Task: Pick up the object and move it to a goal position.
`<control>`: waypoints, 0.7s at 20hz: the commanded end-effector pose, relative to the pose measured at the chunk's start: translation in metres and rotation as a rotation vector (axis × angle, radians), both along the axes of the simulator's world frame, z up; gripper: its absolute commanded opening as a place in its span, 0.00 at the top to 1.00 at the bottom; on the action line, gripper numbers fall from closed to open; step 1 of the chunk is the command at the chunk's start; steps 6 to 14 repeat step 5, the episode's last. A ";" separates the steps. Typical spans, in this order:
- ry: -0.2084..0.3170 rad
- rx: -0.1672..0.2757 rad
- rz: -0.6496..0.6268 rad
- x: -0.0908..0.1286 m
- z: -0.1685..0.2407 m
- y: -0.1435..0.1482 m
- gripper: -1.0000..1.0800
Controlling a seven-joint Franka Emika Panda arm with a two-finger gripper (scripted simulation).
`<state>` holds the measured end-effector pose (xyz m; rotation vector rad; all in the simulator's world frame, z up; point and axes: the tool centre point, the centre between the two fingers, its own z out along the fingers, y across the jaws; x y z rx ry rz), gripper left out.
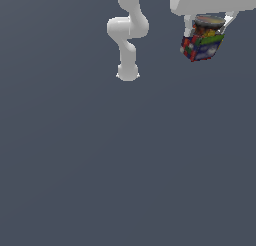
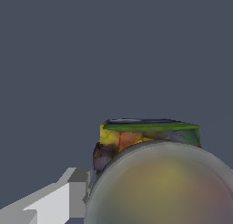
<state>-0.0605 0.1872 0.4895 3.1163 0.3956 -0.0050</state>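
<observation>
The object (image 1: 202, 41) is a small box-like thing with a dark-blue, red, green and yellow label and a tan round top. It hangs tilted near the top of the exterior view's right side, well above the floor. My white gripper (image 1: 208, 25) is shut on it, one finger (image 1: 188, 26) on each side. In the wrist view the object (image 2: 154, 173) fills the near field, its tan top facing the camera, with one white finger (image 2: 75, 191) beside it. The other finger is hidden there.
The white arm (image 1: 128, 37) and its base (image 1: 127, 72) stand at the top middle of the exterior view. A plain grey floor (image 1: 125, 165) lies all around. No goal marker shows.
</observation>
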 end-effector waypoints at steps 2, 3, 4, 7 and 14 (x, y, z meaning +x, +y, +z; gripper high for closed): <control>-0.003 0.001 0.000 0.001 0.008 0.002 1.00; -0.003 0.001 0.000 0.001 0.008 0.002 1.00; -0.003 0.001 0.000 0.001 0.009 0.002 1.00; -0.003 0.001 0.000 0.001 0.009 0.002 1.00; -0.003 0.001 0.000 0.001 0.009 0.002 1.00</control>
